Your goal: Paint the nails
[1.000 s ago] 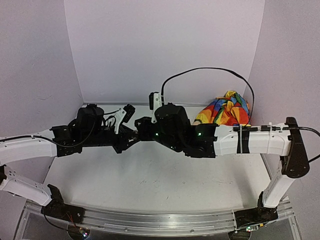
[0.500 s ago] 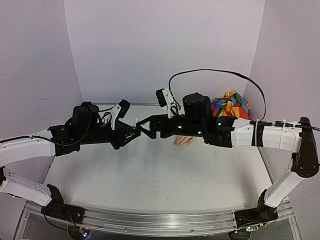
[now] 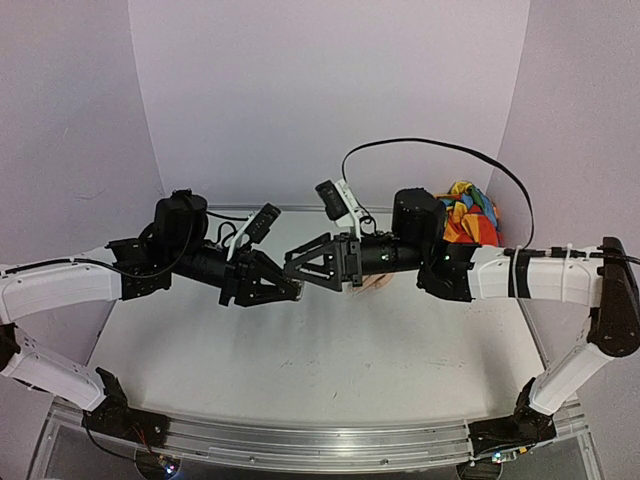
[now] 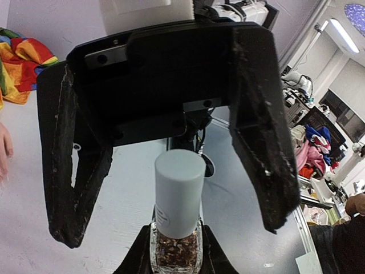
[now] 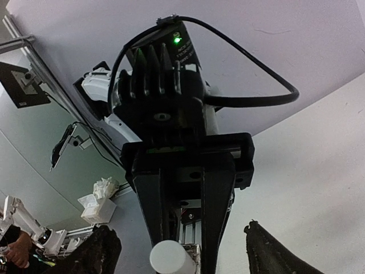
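My left gripper (image 4: pixel 175 258) is shut on the glass body of a small polish bottle (image 4: pixel 175 248) filled with pinkish flakes. Its white cap (image 4: pixel 179 194) points at my right gripper (image 5: pixel 185 246). That gripper is open, its black fingers (image 4: pixel 263 148) standing wide on either side of the cap without touching it. From above, the left gripper (image 3: pixel 288 292) and the right gripper (image 3: pixel 297 265) meet tip to tip over the table's middle. The peach mannequin hand (image 3: pixel 378 282) lies behind the right wrist, with its rainbow sleeve (image 3: pixel 470 220) at the back right. I cannot make out the nails.
The right arm's black cable (image 3: pixel 430 145) loops high above the sleeve. Purple walls close the table (image 3: pixel 320 370) at the back and both sides. A metal rail (image 3: pixel 300 445) runs along the near edge.
The right gripper was shut a second ago; it has opened, drawn back to the right and now straddles the bottle's cap. The left arm has shifted right and forward with the bottle. The mannequin hand is uncovered.
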You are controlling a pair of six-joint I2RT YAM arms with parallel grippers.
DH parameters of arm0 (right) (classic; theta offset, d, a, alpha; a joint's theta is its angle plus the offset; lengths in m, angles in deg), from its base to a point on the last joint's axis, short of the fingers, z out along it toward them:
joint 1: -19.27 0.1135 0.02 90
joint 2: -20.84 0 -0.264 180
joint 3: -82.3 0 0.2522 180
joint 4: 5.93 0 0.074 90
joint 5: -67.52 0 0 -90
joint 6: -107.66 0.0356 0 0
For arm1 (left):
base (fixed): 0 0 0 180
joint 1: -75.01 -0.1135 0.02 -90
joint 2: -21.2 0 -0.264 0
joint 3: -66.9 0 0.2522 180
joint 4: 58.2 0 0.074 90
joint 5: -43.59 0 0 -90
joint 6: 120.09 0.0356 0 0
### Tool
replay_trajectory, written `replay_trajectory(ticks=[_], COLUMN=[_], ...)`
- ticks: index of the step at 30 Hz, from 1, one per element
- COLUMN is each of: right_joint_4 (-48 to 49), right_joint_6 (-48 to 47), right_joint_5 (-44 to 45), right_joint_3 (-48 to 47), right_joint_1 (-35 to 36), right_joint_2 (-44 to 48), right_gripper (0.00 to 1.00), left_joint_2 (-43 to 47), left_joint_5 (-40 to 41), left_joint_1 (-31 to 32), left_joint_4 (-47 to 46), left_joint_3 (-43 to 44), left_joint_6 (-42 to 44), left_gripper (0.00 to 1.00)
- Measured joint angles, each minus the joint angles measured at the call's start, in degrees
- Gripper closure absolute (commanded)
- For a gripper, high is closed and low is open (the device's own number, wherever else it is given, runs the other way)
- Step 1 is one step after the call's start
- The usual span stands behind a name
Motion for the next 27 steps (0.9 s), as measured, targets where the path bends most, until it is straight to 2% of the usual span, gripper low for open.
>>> replay_trajectory(ticks=[2, 7, 21, 25, 27], right_joint_4=[1.75, 5.40, 9.31, 9.66, 9.53], right_joint_6=[0.87, 2.97, 4.98, 5.01, 4.57], right_joint_5=[-1.73, -4.26, -7.28, -7.34, -6.21], right_joint_3=[0.55, 0.61, 0.57, 0.57, 0.57], right_joint_1=[0.00, 0.00, 0.00, 0.00, -0.04], right_joint_2=[0.00, -0.02, -1.68, -1.90, -1.92], right_gripper=[0.40, 0.52, 0.98, 1.00, 1.00], left_joint_2=[0.00, -0.15, -0.22, -0.13, 0.50], left_joint_5=[-1.68, -4.50, -6.36, -5.29, -2.21], left_joint_1=[0.26, 0.57, 0.59, 0.59, 0.63], left_joint_4=[-0.39, -0.85, -0.48, -0.35, 0.17], left_joint_3=[0.00, 0.13, 0.13, 0.13, 0.09], left_joint_6=[-0.04, -0.22, -0.42, -0.24, 0.17], left_gripper=[1.00, 1.00, 1.00, 1.00, 1.00])
